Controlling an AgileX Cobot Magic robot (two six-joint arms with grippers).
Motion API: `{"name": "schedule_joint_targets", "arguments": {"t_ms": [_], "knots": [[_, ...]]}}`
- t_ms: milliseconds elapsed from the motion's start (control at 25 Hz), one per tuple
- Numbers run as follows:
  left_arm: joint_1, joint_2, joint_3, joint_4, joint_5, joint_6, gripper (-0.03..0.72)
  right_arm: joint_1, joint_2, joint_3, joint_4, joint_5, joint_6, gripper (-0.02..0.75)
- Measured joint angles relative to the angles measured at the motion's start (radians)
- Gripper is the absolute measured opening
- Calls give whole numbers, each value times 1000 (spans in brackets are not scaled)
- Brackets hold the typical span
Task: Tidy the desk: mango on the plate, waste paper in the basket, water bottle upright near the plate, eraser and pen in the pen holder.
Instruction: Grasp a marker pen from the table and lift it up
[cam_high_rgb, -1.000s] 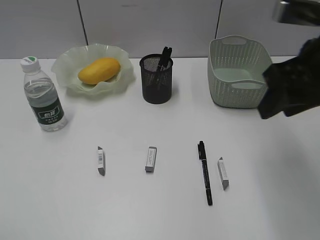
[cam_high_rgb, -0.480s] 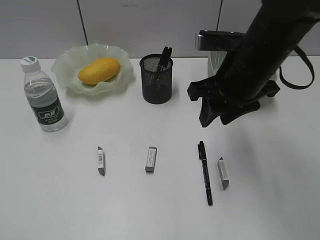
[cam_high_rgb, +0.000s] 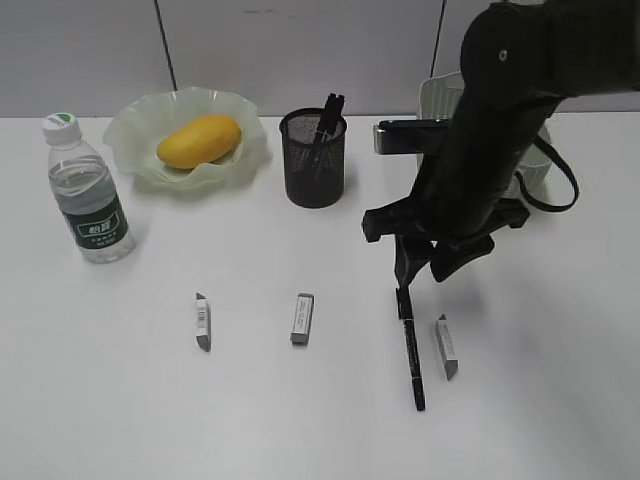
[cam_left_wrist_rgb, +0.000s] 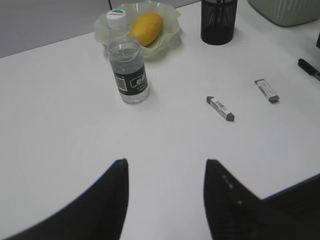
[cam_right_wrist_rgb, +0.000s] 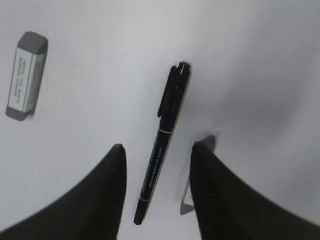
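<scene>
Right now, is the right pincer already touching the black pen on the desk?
Apart. In the right wrist view, the pen lies between the open fingers of the right pincer, with white desk visible on both sides of it.

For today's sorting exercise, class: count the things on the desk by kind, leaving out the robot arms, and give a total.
Erasers: 3
Pens: 2, one lying, one in the holder
Bottle: 1
Mango: 1
Plate: 1
Holder: 1
Basket: 1
Total: 10

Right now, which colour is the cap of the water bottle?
White with some green on top; the cap of the water bottle shows best in the left wrist view.
</scene>
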Motion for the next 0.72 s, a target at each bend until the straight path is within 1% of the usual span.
{"name": "schedule_joint_targets", "arguments": {"t_ms": [120, 200, 440, 640, 720], "knots": [[2, 0, 2, 4, 0, 0, 376, 18, 39, -25, -36, -5, 19, 343], [19, 0, 3, 6, 0, 0, 377, 31, 63, -45, -63, -5, 42, 343], [147, 0, 4, 11, 0, 0, 377, 35, 111, -93, -123, -5, 105, 343], [214, 0, 4, 12, 0, 0, 377, 35, 155, -94, -129, -8, 139, 343], [253, 0, 4, 14, 0, 0, 377, 35, 168, -94, -129, -11, 145, 343]]}}
